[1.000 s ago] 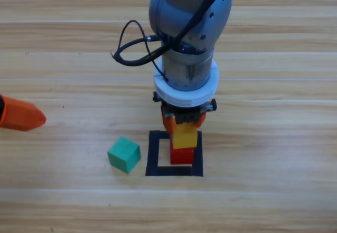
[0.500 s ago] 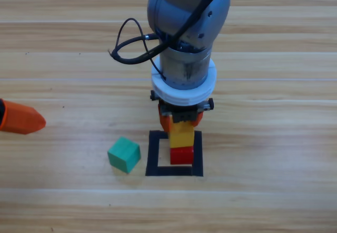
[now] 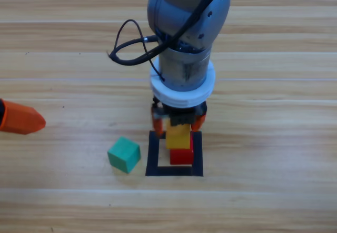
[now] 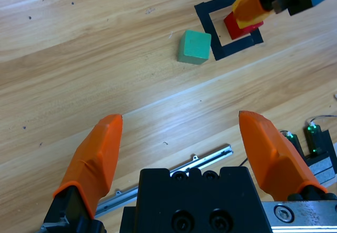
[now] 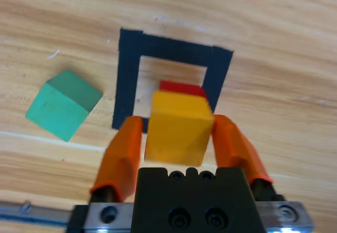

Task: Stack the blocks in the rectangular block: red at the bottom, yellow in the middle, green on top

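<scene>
- The right gripper [image 3: 178,121] hangs from the arm that comes down from the top of the high view, and it sits over the back edge of the black tape rectangle [image 3: 152,156].
- In the right wrist view its 2 orange jaws stand either side of the yellow cube [image 5: 178,128]. A thin gap shows between each jaw and the cube's sides, so the jaws are slightly parted and not pressing on the cube.
- The yellow cube [image 3: 178,137] rests on top of the red cube [image 3: 181,155], shifted a little toward the back and left, so part of the red top and its front face remain visible.
- The red cube [image 5: 181,88] stands inside the hollow of the tape rectangle [image 5: 129,80], toward its right side. From the left wrist view the red cube [image 4: 239,27] also lies within the outline [image 4: 210,30], with the yellow cube [image 4: 247,9] over it.
- The teal-green cube [image 3: 124,154] sits on the wooden table [image 3: 263,138] just left of the tape rectangle, outside it and apart from the stack. It is turned at an angle to the tape's edges. Nothing touches it.
- The left gripper [image 3: 21,116] waits at the left edge of the high view, well apart from the cubes. Its own wrist view shows the gripper [image 4: 184,138] with its 2 jaws spread wide and nothing between them, above bare wood, with the teal-green cube [image 4: 194,47] farther off.
</scene>
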Controlling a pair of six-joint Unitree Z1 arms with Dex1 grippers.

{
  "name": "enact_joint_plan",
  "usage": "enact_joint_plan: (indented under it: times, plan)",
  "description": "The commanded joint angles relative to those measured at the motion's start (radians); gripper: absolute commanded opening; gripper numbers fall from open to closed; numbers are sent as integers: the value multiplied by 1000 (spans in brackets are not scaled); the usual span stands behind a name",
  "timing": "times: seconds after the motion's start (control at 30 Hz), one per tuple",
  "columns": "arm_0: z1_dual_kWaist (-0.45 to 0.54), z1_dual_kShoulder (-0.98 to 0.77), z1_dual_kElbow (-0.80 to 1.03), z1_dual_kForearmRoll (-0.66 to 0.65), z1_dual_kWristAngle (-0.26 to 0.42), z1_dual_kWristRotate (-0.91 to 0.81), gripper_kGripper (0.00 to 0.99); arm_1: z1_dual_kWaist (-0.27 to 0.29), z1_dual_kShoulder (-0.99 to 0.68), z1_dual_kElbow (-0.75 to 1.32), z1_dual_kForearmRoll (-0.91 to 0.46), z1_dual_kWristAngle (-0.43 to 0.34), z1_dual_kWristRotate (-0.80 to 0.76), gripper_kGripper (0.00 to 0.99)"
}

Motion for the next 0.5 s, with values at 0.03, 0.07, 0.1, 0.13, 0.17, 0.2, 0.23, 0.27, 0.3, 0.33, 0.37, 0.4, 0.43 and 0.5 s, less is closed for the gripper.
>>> enact_joint_plan:
  times: [0.03,0.07,0.1,0.13,0.17,0.2,0.23,0.27,0.3,0.33,0.37,0.4,0.43,0.5]
  plan:
    - [18,20,26,-23,-7,2,942,15,64,0,8,33,-19,990]
    - [18,20,27,-25,-7,2,942,15,61,-4,8,33,-24,990]
    - [18,20,27,-25,-7,2,942,17,56,-9,10,31,-25,990]
    - [18,20,27,-25,-7,2,942,15,43,-18,10,26,-51,990]
    - [18,20,27,-25,-7,2,942,14,26,-32,10,20,-77,990]
    - [18,20,29,-25,-7,2,942,9,4,-49,10,-3,-100,990]
    - [19,22,29,-26,-7,4,942,1,-37,-69,8,-10,-139,990]
    - [19,22,29,-28,-6,4,942,-6,-71,-83,8,-10,-174,990]
    - [19,22,27,-29,-4,4,942,-14,-111,-95,8,-6,-218,990]
    - [19,22,23,-32,-3,2,942,-22,-155,-101,10,7,-277,990]
    - [19,22,14,-35,2,2,942,-32,-204,-99,8,19,-349,990]
    - [19,23,-2,-43,4,7,940,-48,-264,-89,10,42,-464,990]
    - [19,37,-29,-43,2,22,940,-60,-312,-63,10,43,-547,990]
    - [19,97,-86,-41,0,50,933,-92,-427,42,8,83,-723,990]
